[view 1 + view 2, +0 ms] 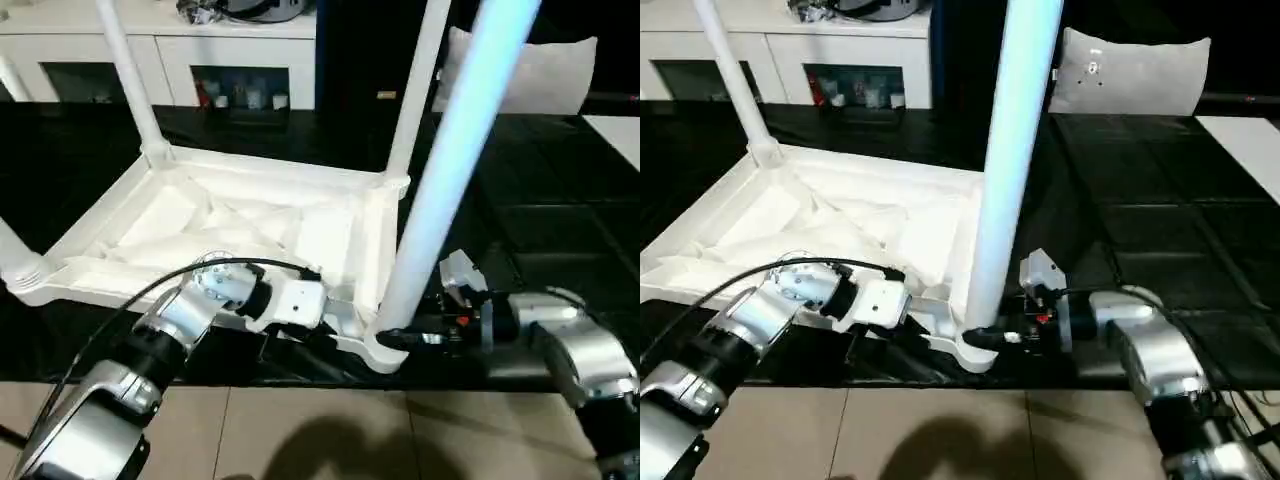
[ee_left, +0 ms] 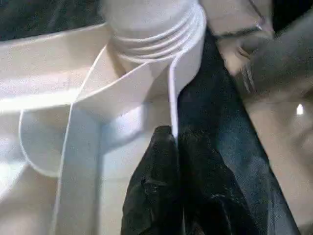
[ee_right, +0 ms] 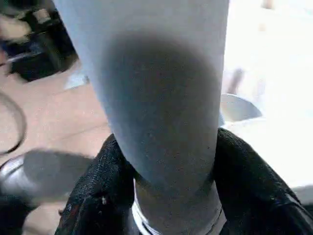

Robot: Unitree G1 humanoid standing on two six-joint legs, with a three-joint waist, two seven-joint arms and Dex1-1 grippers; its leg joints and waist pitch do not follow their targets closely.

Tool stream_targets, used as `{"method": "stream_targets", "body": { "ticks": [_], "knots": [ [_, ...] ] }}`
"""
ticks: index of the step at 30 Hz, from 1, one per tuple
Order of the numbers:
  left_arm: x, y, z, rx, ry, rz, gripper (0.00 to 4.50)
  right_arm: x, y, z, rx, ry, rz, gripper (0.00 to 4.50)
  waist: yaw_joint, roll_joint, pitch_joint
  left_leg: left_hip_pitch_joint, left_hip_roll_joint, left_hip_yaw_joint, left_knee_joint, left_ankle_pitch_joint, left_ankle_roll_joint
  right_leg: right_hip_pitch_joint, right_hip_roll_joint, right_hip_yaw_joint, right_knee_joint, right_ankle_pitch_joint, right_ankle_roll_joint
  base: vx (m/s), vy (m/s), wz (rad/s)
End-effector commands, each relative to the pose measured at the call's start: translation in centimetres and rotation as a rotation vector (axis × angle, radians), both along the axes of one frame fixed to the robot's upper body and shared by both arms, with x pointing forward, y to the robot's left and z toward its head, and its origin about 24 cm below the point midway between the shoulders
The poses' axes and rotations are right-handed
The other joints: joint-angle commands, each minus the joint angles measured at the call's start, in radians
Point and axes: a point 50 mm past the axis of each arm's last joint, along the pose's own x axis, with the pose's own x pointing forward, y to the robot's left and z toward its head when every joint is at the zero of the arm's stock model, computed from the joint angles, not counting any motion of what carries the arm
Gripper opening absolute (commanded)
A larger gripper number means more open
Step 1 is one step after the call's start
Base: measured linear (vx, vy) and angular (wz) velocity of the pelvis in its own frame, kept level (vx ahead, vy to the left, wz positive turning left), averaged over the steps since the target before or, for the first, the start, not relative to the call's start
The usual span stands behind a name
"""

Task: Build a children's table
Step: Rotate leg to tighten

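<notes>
The children's table (image 1: 250, 225) lies upside down on a black-covered work surface ahead of me, its ribbed underside facing up. Furthest left, one leg (image 1: 15, 255) stands in the near left corner socket, cut off by the picture's edge. Behind it, a second leg (image 1: 128, 75) rises from the far left socket, leaning a little to the left.

My left arm reaches in from the lower left. My left gripper (image 2: 178, 147) is pinched shut on the thin white side wall (image 2: 172, 98) of the tabletop, one black finger on each face of it, just beside the near right corner. The wrist view shows that wall curving into the rounded socket (image 2: 151, 44), with ridged rings at the base of the leg seated there.

Further right, a third leg (image 1: 420, 80) stands in the far right socket. In front of it the fourth leg (image 1: 450, 160) rises from the near right corner socket (image 1: 385, 350), tilting to the right toward its top.

My right arm comes in from the right. My right gripper (image 1: 395, 340) is clasped around the base of that fourth leg, its black fingers (image 3: 244, 181) pressed against either side of the tube, just above the socket.

Behind the table stands a white cabinet (image 1: 180, 50), and to the right of it a white cushion (image 1: 1130, 70).
</notes>
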Motion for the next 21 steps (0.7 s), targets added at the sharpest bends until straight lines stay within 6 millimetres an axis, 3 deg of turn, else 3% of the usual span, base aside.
{"method": "stream_targets", "body": {
  "ticks": [1, 4, 7, 8, 9, 11, 12, 13, 15, 19, 21],
  "knots": [
    [-1.3, -2.9, -1.1, -0.053, 0.108, 0.025, 0.0, 0.5, 2.1, -1.0, 0.011, 0.05, -0.132, 2.02, -0.014, -0.009, -0.035, -0.004, -0.017, 0.019, -0.073, -0.345, -0.004, 0.03, -0.008, 0.0, -0.073, -0.44, -0.152, 0.0, 0.0, 0.0],
    [-1.3, -4.3, -0.8, -0.102, 0.134, 0.071, 0.0, 1.5, 3.4, -1.1, 0.035, 0.073, -0.251, 2.02, -0.047, -0.01, -0.032, -0.006, -0.025, 0.008, -0.075, -0.413, -0.017, 0.024, -0.007, -0.009, -0.091, -0.584, -0.09, -0.017, 0.004, -0.03],
    [-0.8, -6.5, -0.6, -0.138, 0.128, 0.184, 0.0, 3.5, 5.4, -1.2, 0.061, 0.11, -0.467, 2.02, -0.074, -0.007, -0.03, -0.012, -0.028, 0.001, -0.074, -0.44, -0.024, 0.02, -0.008, -0.015, -0.099, -0.628, -0.069, -0.034, 0.011, -0.09],
    [-0.6, -7.0, -0.6, -0.14, 0.118, 0.228, 0.0, 4.0, 5.8, -1.3, 0.049, 0.119, -0.528, 2.02, -0.098, -0.005, -0.03, -0.019, -0.031, -0.008, -0.076, -0.458, -0.032, 0.025, -0.008, -0.025, -0.102, -0.654, -0.054, -0.052, 0.022, -0.16],
    [-0.2, -7.7, -0.4, -0.15, 0.102, 0.285, 0.0, 4.5, 6.1, -1.5, 0.045, 0.124, -0.586, 2.02, -0.105, -0.006, -0.031, -0.02, -0.032, -0.011, -0.075, -0.465, -0.03, 0.026, -0.009, -0.029, -0.104, -0.66, -0.049, 0.0, 0.0, 0.0],
    [0.7, -8.7, 0.0, -0.172, 0.068, 0.393, 0.0, 5.0, 6.6, -1.7, 0.058, 0.132, -0.637, 2.02, -0.119, 0.005, -0.032, -0.014, -0.034, -0.015, -0.072, -0.501, -0.021, 0.023, -0.009, -0.037, -0.114, -0.657, -0.054, 0.0, 0.0, 0.0],
    [0.9, -8.9, 0.2, -0.18, 0.059, 0.426, 0.0, 5.1, 6.7, -1.7, 0.067, 0.134, -0.647, 2.58, -0.126, 0.007, -0.035, -0.011, -0.033, -0.016, -0.07, -0.511, -0.007, 0.026, -0.011, -0.045, -0.123, -0.621, -0.071, 0.0, 0.0, 0.0],
    [1.2, -9.0, 0.3, -0.17, 0.038, 0.447, 0.0, 5.3, 6.7, -1.5, 0.088, 0.126, -0.663, 2.72, -0.131, 0.006, -0.035, -0.015, -0.03, -0.017, -0.074, -0.514, 0.004, 0.03, -0.011, -0.051, -0.123, -0.584, -0.087, 0.0, 0.0, 0.0],
    [1.5, -8.7, 0.2, -0.151, 0.004, 0.452, 0.0, 5.4, 6.3, -1.3, 0.101, 0.103, -0.667, 2.82, -0.134, 0.004, -0.039, -0.019, -0.03, -0.015, -0.076, -0.496, 0.018, 0.036, -0.012, -0.051, -0.12, -0.529, -0.108, 0.0, 0.0, 0.0],
    [1.8, -7.8, 0.0, -0.112, -0.027, 0.467, 0.0, 5.3, 5.1, -1.2, 0.083, 0.049, -0.671, 3.16, -0.127, 0.004, -0.037, -0.015, -0.028, -0.005, -0.075, -0.468, 0.034, 0.031, -0.01, -0.041, -0.115, -0.466, -0.154, 0.0, 0.0, 0.0],
    [2.1, -6.5, -0.5, -0.067, -0.061, 0.466, 0.0, 5.1, 3.1, -1.1, 0.069, -0.012, -0.66, 3.28, -0.116, 0.004, -0.04, -0.016, -0.025, -0.003, -0.075, -0.442, 0.039, 0.034, -0.011, -0.038, -0.111, -0.438, -0.16, 0.0, 0.0, 0.0]
  ]
}}
